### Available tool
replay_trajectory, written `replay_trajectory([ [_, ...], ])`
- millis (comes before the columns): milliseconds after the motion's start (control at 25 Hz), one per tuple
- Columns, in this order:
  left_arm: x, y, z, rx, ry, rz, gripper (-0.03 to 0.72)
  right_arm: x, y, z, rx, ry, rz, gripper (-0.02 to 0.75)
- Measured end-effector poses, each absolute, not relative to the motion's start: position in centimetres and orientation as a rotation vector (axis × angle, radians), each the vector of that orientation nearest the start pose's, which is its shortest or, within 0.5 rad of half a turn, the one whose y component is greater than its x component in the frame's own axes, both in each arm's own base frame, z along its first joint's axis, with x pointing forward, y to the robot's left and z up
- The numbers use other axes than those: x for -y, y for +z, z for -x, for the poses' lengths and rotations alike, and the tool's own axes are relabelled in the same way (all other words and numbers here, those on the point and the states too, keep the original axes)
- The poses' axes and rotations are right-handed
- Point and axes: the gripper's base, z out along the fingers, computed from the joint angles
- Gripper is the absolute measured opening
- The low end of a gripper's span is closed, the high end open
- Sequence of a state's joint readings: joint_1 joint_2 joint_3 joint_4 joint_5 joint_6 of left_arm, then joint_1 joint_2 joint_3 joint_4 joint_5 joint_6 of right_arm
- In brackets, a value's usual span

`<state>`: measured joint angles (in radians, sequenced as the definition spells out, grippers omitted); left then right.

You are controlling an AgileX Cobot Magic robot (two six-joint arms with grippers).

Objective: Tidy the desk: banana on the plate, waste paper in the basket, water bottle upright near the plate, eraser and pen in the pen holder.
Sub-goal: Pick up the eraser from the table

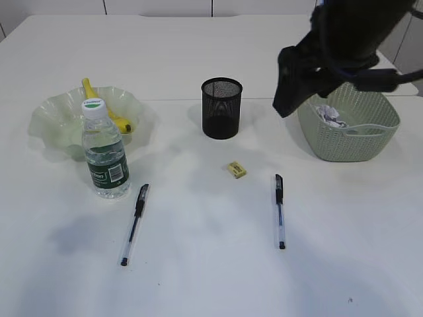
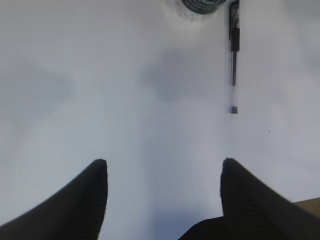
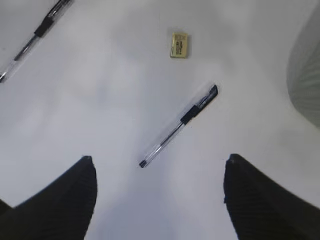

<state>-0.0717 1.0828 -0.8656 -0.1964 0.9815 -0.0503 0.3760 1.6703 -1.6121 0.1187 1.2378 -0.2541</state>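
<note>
A banana (image 1: pixel 106 109) lies on the green wavy plate (image 1: pixel 49 122) at the left. Just in front of the plate a water bottle (image 1: pixel 106 152) stands upright. The black mesh pen holder (image 1: pixel 221 107) is at the centre, and a yellow eraser (image 1: pixel 236 170) lies in front of it. One pen (image 1: pixel 135 223) lies left of centre, another pen (image 1: pixel 279 210) right of centre. Crumpled waste paper (image 1: pixel 330 113) sits inside the green basket (image 1: pixel 350 132). My right gripper (image 3: pixel 159 162) hangs open above the right pen (image 3: pixel 180 125) and the eraser (image 3: pixel 179 44). My left gripper (image 2: pixel 164 167) is open over bare table, short of the left pen (image 2: pixel 233 55).
The right arm (image 1: pixel 317 66) hangs dark over the basket's left rim at the top right. The basket wall (image 3: pixel 307 80) shows at the right edge of the right wrist view. The bottle's base (image 2: pixel 200 5) shows at the top of the left wrist view.
</note>
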Motion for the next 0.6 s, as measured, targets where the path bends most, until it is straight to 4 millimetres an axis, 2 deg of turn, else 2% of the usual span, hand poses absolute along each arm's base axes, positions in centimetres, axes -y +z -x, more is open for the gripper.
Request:
replay_trajectory([
  [160,2.8,31.3,-17.7,-2.619,-0.298,0.062,0.496,-15.9,32.7,-34.7,-2.681,0.111,0.834,0.588],
  [320,2.6,31.9,-16.4,-2.617,-0.29,0.048,0.496,-17.1,29.7,-37.3,-2.745,0.075,0.809,0.585],
  [600,2.6,31.9,-16.1,-2.633,-0.279,0.043,0.496,-18.4,25.0,-40.3,-2.837,0.049,0.766,0.533],
])
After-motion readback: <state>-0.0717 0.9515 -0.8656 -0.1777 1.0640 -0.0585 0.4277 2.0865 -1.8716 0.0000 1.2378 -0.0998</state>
